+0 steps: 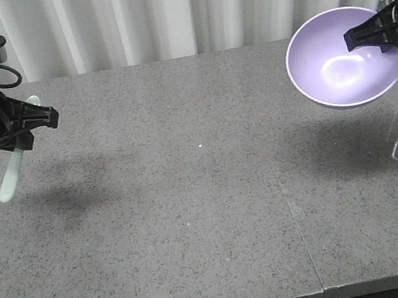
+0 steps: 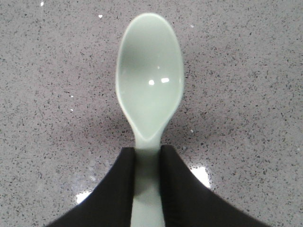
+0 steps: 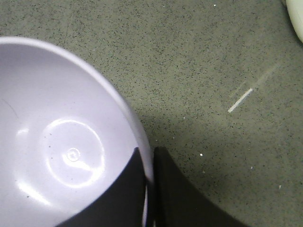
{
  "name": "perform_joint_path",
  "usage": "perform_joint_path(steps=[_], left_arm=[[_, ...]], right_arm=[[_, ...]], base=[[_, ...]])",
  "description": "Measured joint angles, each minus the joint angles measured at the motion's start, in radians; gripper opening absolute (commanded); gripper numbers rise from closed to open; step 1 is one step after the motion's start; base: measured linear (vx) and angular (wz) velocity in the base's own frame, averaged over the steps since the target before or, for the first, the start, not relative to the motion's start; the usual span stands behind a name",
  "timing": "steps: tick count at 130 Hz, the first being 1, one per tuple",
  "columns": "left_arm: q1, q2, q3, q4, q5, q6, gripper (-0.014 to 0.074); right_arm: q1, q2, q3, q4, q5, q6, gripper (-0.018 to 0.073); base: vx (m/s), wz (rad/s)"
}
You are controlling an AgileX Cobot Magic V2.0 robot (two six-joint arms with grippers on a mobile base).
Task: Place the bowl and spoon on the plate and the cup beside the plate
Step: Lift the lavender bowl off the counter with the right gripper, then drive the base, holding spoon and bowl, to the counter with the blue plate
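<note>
The left claw [image 1: 47,118] is clamped on the handle of the pale green spoon [image 1: 11,177], held tilted above the counter [image 1: 194,211] at the frame's left edge. The right claw [image 1: 352,37] pinches the rim of the glossy lavender bowl [image 1: 338,64], held tilted in the air at upper right. Behind the grey speckled counter hang white curtains [image 1: 160,10].

Spoon [image 2: 149,90]: glossy, smooth mint plastic
Bowl [image 3: 61,142]: shiny lavender plastic
Tabletop [image 1: 195,218]: speckled grey stone look, faint sheen
Curtain [image 1: 160,10]: white cloth
</note>
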Motion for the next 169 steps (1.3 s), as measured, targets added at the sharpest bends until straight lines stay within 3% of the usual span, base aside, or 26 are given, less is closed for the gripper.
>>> perform_joint_path(steps=[169], left_arm=[[0.000, 0.000, 0.000, 0.003, 0.000, 0.000, -0.0008]], right_arm=[[0.000, 0.000, 0.000, 0.009, 0.009, 0.009, -0.0001]], base=[[0.00, -0.03]])
